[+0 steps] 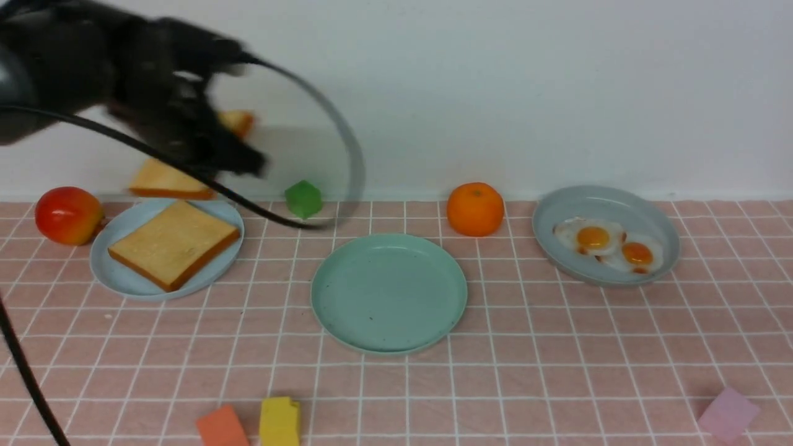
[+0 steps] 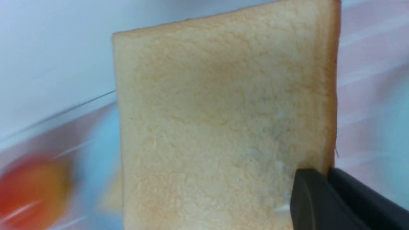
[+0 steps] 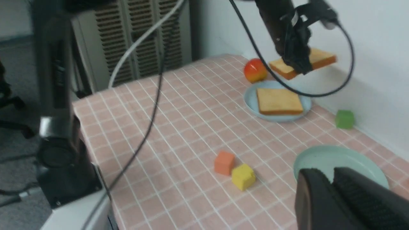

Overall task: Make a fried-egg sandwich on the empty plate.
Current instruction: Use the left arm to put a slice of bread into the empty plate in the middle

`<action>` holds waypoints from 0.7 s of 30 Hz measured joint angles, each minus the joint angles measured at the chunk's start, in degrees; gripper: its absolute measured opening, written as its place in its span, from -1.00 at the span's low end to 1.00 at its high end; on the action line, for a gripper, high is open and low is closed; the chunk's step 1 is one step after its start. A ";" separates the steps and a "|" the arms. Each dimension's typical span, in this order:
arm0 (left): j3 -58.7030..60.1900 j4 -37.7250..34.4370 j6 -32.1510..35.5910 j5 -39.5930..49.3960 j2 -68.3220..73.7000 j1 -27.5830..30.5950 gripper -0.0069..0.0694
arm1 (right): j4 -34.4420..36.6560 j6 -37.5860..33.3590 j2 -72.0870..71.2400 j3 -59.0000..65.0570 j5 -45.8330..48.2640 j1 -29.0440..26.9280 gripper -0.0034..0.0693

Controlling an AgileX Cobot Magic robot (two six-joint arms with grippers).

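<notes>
The left claw (image 2: 329,177) is clamped on one crust edge of a toast (image 2: 223,127). Its dark fingers (image 2: 313,204) pinch the slice near the middle of that edge, and the tan face fills most of the left wrist view. In the front view the claw is blurred. It holds the toast in the air, tilted, near the back wall and above the far edge of the blue plate (image 1: 118,279).

On that plate a second slice (image 1: 173,243) lies flat. A red fruit (image 1: 68,215) sits just to the plate's left.

The green plate (image 1: 388,294) is bare. It lies at the middle of the table, right of the left claw and nearer the robot, well apart from the held toast. A green cube (image 1: 303,199) stands between the two plates, near the wall.

Right of the green plate an orange (image 1: 475,209) sits near the wall. Beyond it, a grey plate (image 1: 557,210) carries two eggs (image 1: 591,237) touching each other.

The right claw (image 3: 332,188) shows only its fingertips, close side by side near the green plate's rim. I cannot tell whether they meet, and nothing shows between them.

Near the table's front edge an orange block (image 1: 221,427) and a yellow block (image 1: 279,421) sit side by side. A pink block (image 1: 728,414) lies far right.
</notes>
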 joint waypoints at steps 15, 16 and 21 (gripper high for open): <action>0.05 -0.47 2.29 -3.31 13.36 -18.19 -0.81 | -20.69 21.51 -1.31 0.00 7.15 0.00 -0.57; 0.05 -0.26 2.29 -3.37 13.75 -18.19 -0.81 | -20.69 21.56 -1.48 0.00 7.34 0.00 -0.57; 0.05 1.40 2.12 -3.92 14.96 -18.13 -0.81 | -20.74 22.31 -2.91 0.00 7.99 0.00 -0.56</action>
